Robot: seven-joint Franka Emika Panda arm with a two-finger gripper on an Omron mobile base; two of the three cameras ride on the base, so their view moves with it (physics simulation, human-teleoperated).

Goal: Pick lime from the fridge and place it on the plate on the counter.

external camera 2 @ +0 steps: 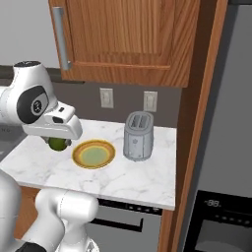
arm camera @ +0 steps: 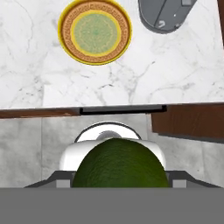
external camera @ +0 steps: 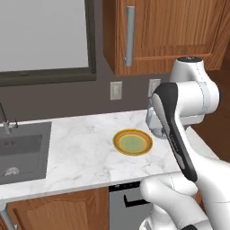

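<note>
Dark mottled green on the lime [arm camera: 120, 164], sitting at six o'clock in the hand view, and up at eleven o'clock the plate [arm camera: 95, 31] shows a yellow-orange rim with a brown key-pattern band around a pale green centre. The tabletop [external camera: 85, 148] is white marble run through with grey veins, the toaster [external camera 2: 137, 136] a plain silvery grey at three o'clock of the plate in the right base view. Warm reddish-brown wood grain on the upper cabinet [external camera 2: 128, 39], and the fridge [external camera 2: 226, 162] is flat grey with a black panel.
</note>
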